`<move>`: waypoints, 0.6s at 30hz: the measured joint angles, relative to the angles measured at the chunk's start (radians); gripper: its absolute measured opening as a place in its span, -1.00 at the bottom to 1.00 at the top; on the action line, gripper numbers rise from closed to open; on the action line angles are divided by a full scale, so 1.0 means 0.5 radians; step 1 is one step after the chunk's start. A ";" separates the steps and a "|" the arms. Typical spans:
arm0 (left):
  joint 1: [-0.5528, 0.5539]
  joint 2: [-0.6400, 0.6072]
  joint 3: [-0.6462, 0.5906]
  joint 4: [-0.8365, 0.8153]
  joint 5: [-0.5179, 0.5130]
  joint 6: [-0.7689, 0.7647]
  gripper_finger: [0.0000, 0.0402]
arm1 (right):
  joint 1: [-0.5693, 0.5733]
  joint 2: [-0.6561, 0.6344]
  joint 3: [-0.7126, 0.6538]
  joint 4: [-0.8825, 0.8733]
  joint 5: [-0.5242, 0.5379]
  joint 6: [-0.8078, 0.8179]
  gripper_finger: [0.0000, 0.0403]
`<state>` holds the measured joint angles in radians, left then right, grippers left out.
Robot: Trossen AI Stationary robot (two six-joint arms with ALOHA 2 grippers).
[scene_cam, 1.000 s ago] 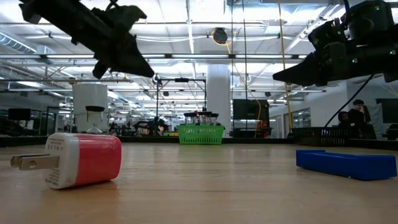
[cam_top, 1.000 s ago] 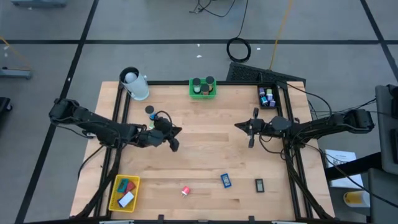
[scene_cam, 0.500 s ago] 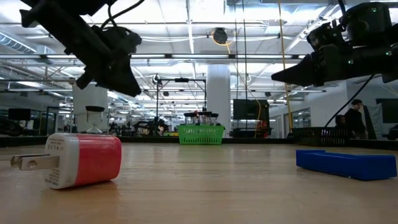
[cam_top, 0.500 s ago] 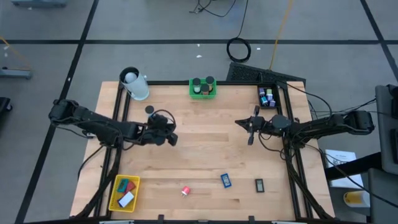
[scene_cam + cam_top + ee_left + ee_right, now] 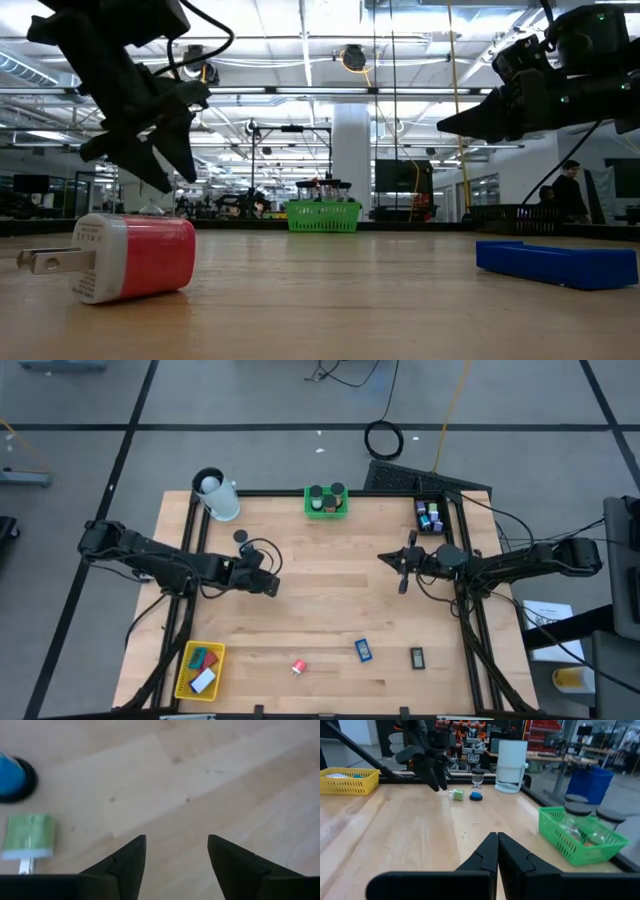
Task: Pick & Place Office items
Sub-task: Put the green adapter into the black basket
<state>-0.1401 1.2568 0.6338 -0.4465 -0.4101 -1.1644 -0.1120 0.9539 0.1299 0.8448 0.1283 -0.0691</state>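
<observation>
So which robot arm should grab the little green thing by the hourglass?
The left one, probably. Its end effector is open, pointing down near the little green plug. The right end effector is shut and hangs farther off.

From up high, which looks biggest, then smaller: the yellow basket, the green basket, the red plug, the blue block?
1. Yellow basket
2. Green basket, slightly smaller
3. Blue block
4. Red plug

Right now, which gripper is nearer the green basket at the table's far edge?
Right, narrowly. The left gripper sits down-left of the green basket in the high view; the right gripper sits down-right of it, slightly nearer.
</observation>
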 joint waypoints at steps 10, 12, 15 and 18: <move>-0.025 -0.024 0.002 -0.332 0.295 -0.139 0.03 | 0.001 0.000 0.000 -0.024 0.002 0.008 -1.00; -0.025 -0.023 0.034 -0.426 0.286 -0.140 -0.04 | 0.001 0.000 0.000 -0.024 0.002 0.008 -1.00; -0.024 -0.024 0.105 -0.627 0.261 -0.139 -0.16 | 0.001 0.000 0.000 -0.026 0.002 0.008 -1.00; 0.008 -0.024 0.129 -0.749 0.296 -0.154 -0.27 | 0.001 0.000 0.000 -0.024 0.002 0.008 -1.00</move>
<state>-0.1359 1.2446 0.6983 -0.8212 -0.2621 -1.2415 -0.1116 0.9539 0.1299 0.8326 0.1291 -0.0650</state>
